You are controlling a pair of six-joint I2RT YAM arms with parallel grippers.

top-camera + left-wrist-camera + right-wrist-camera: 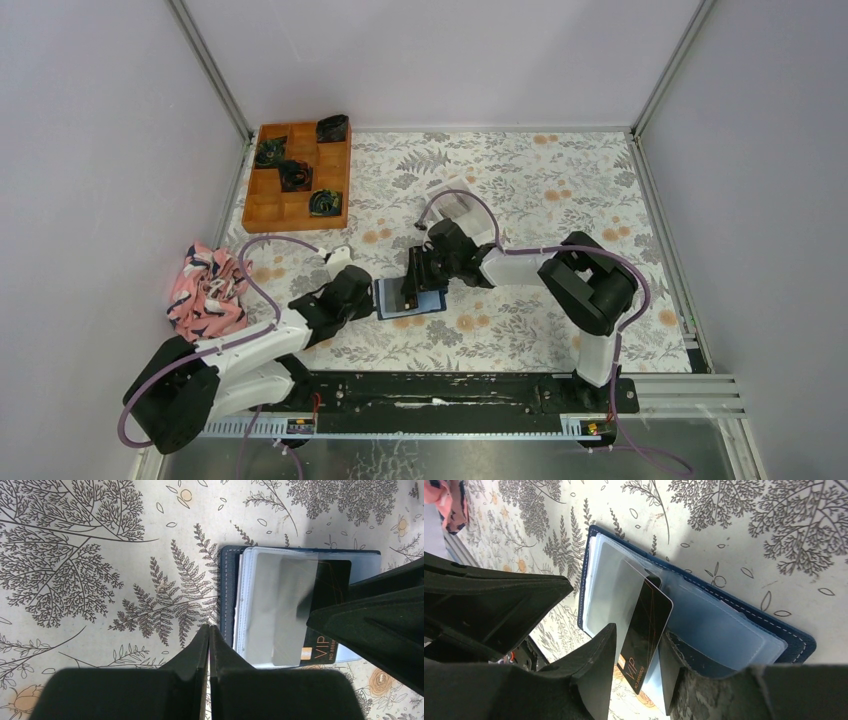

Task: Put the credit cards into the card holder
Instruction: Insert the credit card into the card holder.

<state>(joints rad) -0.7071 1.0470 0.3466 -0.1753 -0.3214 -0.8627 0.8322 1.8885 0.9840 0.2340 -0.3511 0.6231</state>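
Right gripper (638, 632) is unclenched, its jaws parted on either side of the black VIP card (649, 615). That card sits partly tucked into the open card holder (794, 641), which lies on the floral counter (749, 530). Left gripper (208, 630) is clenched empty at the card holder's edge.

The left gripper (375, 297) and the right gripper (412, 290) face each other over the card holder (432, 303), a small flat navy-blue folding wallet lying open on the pale floral-printed tablecloth (540, 190). The left gripper is at the holder's left edge and the right gripper is over its middle. From this height their jaws cannot be made out. Just behind the right gripper is a white open-topped plastic box (455, 203). Well beyond the left gripper, far and to its left, stands an orange wooden compartment tray (262, 207) holding four dark bundles (295, 175). A crumpled pink patterned cloth (205, 290) lies to the left gripper's left.
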